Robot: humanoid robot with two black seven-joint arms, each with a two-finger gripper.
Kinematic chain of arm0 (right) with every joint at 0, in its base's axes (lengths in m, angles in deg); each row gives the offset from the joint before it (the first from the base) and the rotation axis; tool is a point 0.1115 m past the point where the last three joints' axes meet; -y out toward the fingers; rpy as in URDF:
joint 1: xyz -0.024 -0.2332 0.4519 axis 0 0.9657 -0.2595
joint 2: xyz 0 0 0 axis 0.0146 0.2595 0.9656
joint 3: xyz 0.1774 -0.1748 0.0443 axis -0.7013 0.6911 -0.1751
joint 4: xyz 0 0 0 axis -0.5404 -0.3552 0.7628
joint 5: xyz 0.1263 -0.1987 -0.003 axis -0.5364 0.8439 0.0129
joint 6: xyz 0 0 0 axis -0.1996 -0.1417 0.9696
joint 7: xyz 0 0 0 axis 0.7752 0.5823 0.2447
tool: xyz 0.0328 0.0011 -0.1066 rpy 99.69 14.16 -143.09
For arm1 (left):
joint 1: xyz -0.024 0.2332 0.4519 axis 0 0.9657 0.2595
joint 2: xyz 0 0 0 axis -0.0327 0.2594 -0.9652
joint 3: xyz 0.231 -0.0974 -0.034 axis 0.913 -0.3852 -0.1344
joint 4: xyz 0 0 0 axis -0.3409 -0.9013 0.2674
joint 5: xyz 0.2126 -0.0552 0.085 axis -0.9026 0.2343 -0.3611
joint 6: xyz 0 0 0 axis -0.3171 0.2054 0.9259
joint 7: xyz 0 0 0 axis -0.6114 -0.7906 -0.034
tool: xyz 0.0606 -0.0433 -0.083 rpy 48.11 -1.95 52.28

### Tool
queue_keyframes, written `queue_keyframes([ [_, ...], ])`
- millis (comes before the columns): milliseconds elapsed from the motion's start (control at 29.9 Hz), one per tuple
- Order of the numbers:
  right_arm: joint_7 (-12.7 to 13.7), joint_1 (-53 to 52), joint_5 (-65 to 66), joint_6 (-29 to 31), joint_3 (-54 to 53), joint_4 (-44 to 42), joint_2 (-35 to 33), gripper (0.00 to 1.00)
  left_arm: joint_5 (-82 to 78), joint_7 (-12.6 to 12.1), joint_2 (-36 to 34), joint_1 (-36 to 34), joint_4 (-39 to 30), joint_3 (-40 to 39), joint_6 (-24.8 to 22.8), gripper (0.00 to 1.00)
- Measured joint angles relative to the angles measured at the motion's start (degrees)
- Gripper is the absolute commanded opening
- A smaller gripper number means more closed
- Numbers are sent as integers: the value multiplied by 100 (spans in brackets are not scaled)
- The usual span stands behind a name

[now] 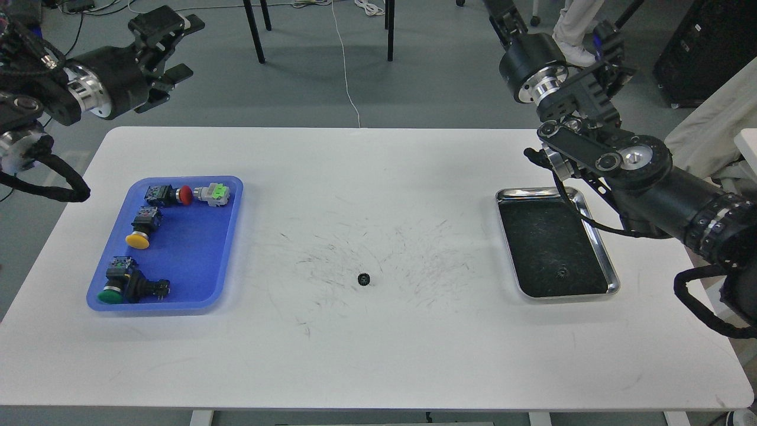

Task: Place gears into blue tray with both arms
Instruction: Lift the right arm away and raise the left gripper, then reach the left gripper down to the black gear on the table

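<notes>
The white table (378, 343) carries two trays well apart: the blue tray (204, 284) at the left, holding push-button switches (148, 226) with red, yellow and green caps, and a steel tray (609, 260) with a dark floor at the right. Both arms hang high and back from the work — the left arm (89, 89) over the far left corner, the right arm (650, 183) folded above the steel tray. The left gripper (177, 65) has its fingers spread apart and holds nothing; the right gripper (535, 155) shows dark and end-on, so I cannot tell how its fingers stand. One gear (364, 279) lies flat on the bare table between the trays, near the middle; another gear (560, 273) seems to sit on the steel tray's floor near its front edge, hard to read against the dark. I judge the step in hand to be the first pick, with no gear yet in the blue tray. The middle gear suits the left arm, which has a shorter run to the blue tray. It is tiny and low — so come straight down, centre the fingers across its rim, close gently, and drop it on the tray's bare blue patch, clear of the switches.
</notes>
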Motion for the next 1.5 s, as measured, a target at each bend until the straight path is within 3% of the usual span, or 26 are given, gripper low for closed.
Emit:
queue_keyframes([
  [167,-13,201,1,-4,-208,144,-269,76,-1025,485,156,-480,-361,243,-53,98],
  [267,-13,271,-2,-24,-249,197,-450,76,-1572,568,304,-533,-574,272,171,98],
  [535,5,342,-109,14,-464,267,-813,78,-2124,554,426,-622,-835,630,677,98],
  [736,30,362,-570,60,-453,273,-1004,79,-2282,494,536,-656,-1090,971,798,97],
  [936,32,432,-631,73,-450,281,-1070,79,-3123,495,582,-701,-1669,1131,838,97],
  [1170,28,460,-632,72,-448,277,-1079,79,-4612,493,670,-712,-2139,1578,1300,97],
  [1505,26,461,-632,63,-435,319,-1122,79,-5970,503,1502,-706,-2140,2184,1809,95],
])
